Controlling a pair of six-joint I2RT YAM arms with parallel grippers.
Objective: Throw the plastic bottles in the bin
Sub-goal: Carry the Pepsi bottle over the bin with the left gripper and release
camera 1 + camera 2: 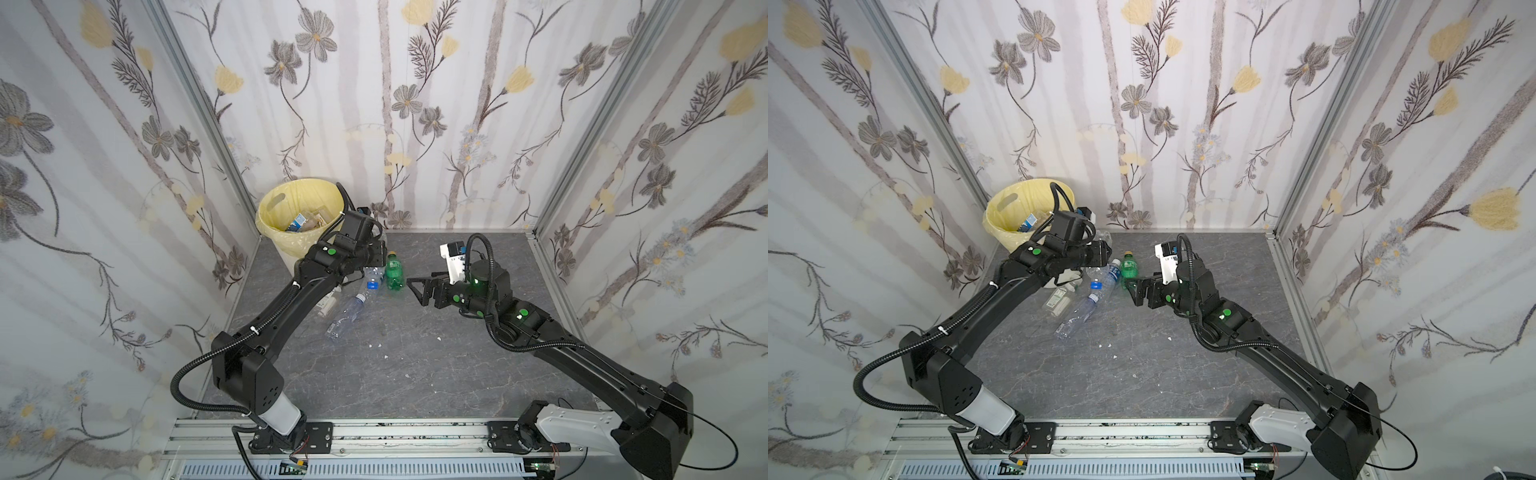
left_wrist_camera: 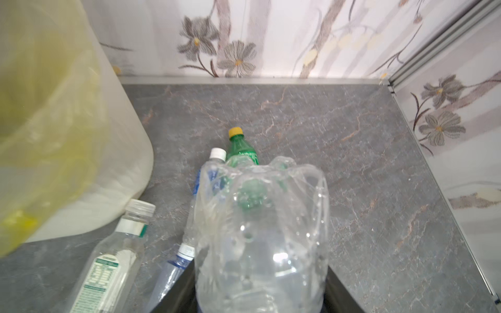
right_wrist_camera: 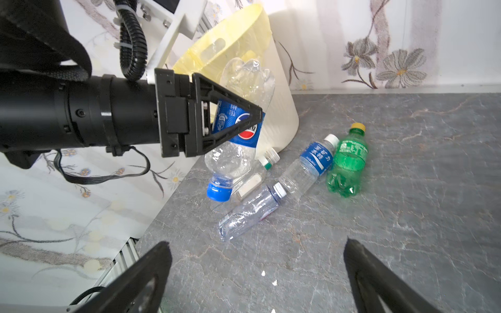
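Here, the left gripper (image 3: 244,122) is seen clenched around the blue label of a blue-capped bottle (image 3: 235,160), which is held clear of the table (image 1: 415,374) with its cap pointed downward and its base raised. In both top views this bottle is found just left of centre, just beside the bin (image 1: 282,243) and not over its mouth. The bin is placed in the far left corner of the table, left of centre in the frame, and other bottles (image 1: 300,221) are seen inside it. Four more are seen lying on the table, below and to the right of the bin. A green bottle (image 1: 394,272) with a yellow cap is flanked by a blue-labelled bottle (image 1: 1111,274) just beside it. A long bottle (image 1: 347,313) is laid lower in the frame, and a small bottle (image 2: 113,260) with a wide white cap is found nearest the bin's foot. The right gripper (image 1: 417,291) is held near the green bottle, on its right in the frame. Its jaws are spread wide, and nothing is gripped between them.
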